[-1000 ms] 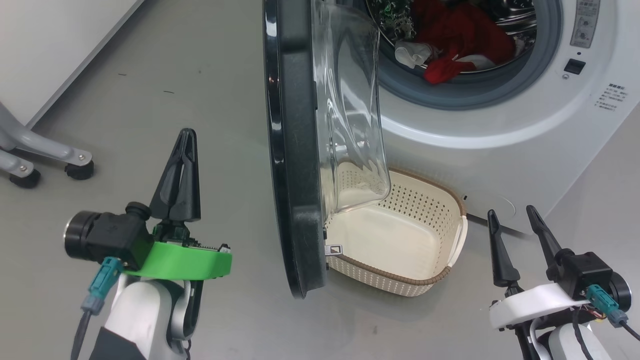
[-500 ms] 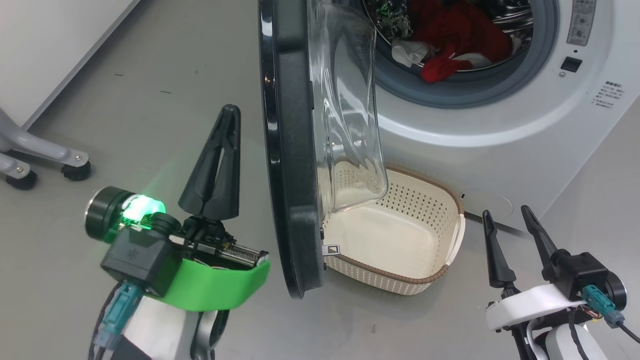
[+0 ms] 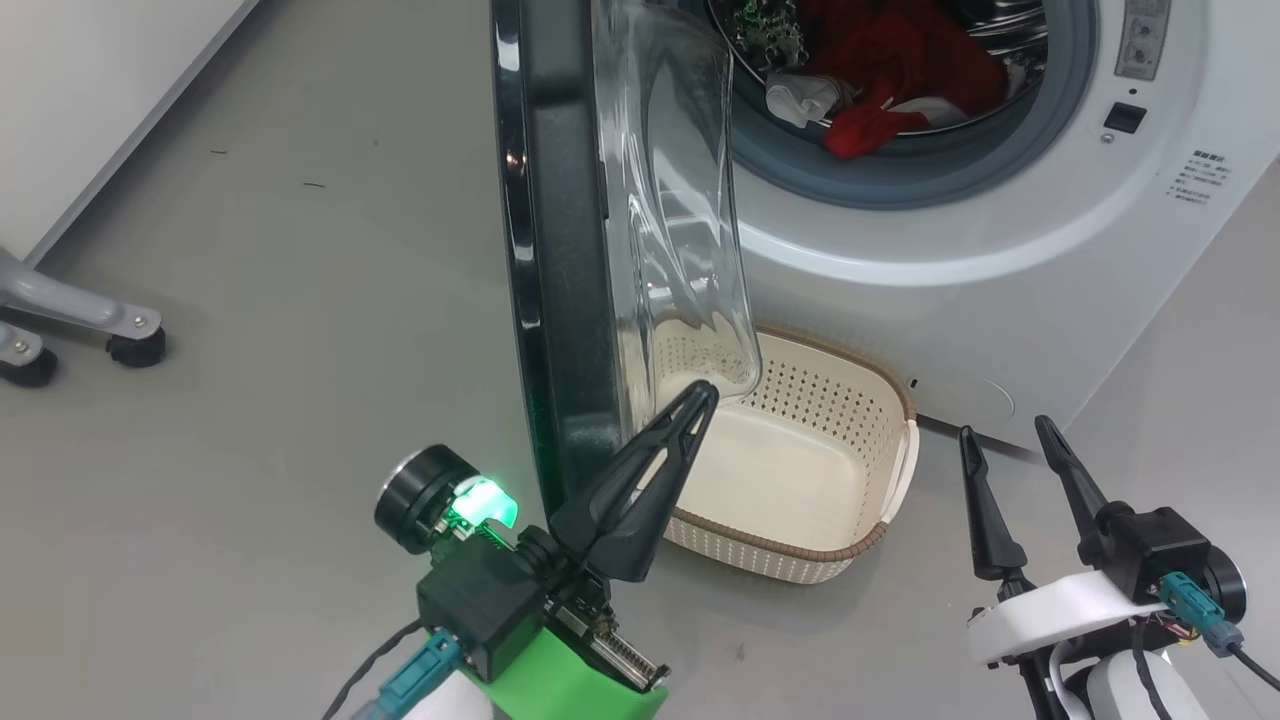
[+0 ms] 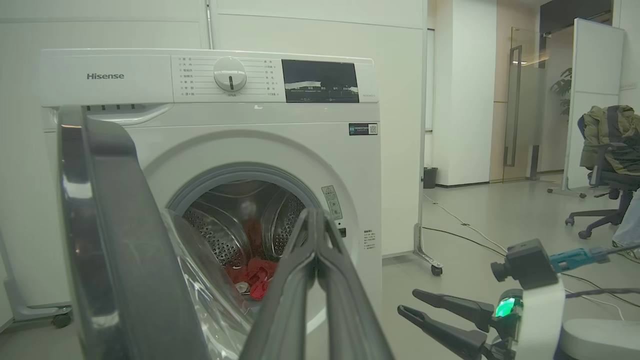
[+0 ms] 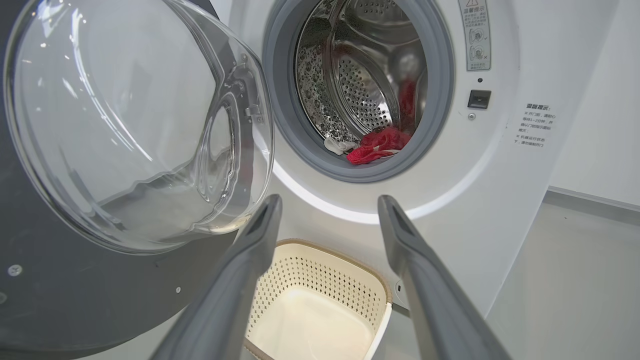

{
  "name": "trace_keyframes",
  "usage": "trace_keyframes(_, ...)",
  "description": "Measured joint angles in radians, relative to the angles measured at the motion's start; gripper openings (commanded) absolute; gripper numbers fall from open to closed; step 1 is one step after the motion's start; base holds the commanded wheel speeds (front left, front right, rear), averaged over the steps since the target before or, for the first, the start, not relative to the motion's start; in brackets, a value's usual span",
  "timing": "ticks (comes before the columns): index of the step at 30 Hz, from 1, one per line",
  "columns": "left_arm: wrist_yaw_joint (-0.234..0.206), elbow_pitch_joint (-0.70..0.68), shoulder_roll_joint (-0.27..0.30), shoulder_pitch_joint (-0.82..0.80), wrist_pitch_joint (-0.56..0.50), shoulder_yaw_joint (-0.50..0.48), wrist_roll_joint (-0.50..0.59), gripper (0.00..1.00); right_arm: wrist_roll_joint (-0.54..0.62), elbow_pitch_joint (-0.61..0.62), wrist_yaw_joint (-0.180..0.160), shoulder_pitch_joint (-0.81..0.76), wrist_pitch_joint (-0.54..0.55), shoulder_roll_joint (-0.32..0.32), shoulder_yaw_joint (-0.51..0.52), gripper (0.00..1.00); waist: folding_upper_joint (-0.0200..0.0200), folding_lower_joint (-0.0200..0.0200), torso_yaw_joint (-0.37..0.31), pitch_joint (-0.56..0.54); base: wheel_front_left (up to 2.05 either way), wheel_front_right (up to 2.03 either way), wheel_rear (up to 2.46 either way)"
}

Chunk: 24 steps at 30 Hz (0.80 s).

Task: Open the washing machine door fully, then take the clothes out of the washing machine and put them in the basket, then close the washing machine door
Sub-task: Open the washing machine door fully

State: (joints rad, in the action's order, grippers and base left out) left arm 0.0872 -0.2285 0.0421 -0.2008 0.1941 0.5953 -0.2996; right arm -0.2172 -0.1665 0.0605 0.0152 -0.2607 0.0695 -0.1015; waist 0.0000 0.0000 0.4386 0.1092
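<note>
The washing machine door (image 3: 560,250) stands open in the upper middle of the head view. It is seen almost from its edge, with the black rim on the left and the clear glass bowl on the right. The washing machine (image 3: 950,260) fills the upper right of that frame. The clothes (image 3: 900,60) lie inside its drum at the top edge: red fabric, with a small white piece (image 3: 795,95) at its left side. The basket (image 3: 830,400) stands on the grey floor (image 3: 300,300) close in front of the machine, in the lower middle, and its left part is under the glass bowl.

The left gripper (image 3: 700,398) is at the lower middle, slanted up to the right, with its fingers clenched together and grasping nothing. Its tip appears over the left part of the basket, just below the glass bowl. I cannot tell if it touches the door. In the left wrist view the closed fingers point toward the drum opening, with the door rim to their left.

The right gripper (image 3: 1003,428) is at the lower right, released, with its two fingers wide apart and holding nothing. It is to the right of the basket and apart from it.
</note>
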Motion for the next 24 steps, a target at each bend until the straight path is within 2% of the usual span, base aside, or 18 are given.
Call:
trace_keyframes(11,0.005,0.078,0.018,0.088,-0.139,0.030,-0.058,0.00,0.010,-0.006,0.009,0.000,0.000,-0.006,0.010,1.00,0.0000,0.0000,-0.011,0.007,0.00,0.00,0.00)
trace_keyframes(24,-0.040,0.101,0.039,0.129,-0.203,-0.012,-0.080,0.00,0.019,-0.009,0.017,0.000,0.000,-0.009,0.020,1.00,0.0000,0.0000,-0.011,0.017,0.00,0.00,0.00)
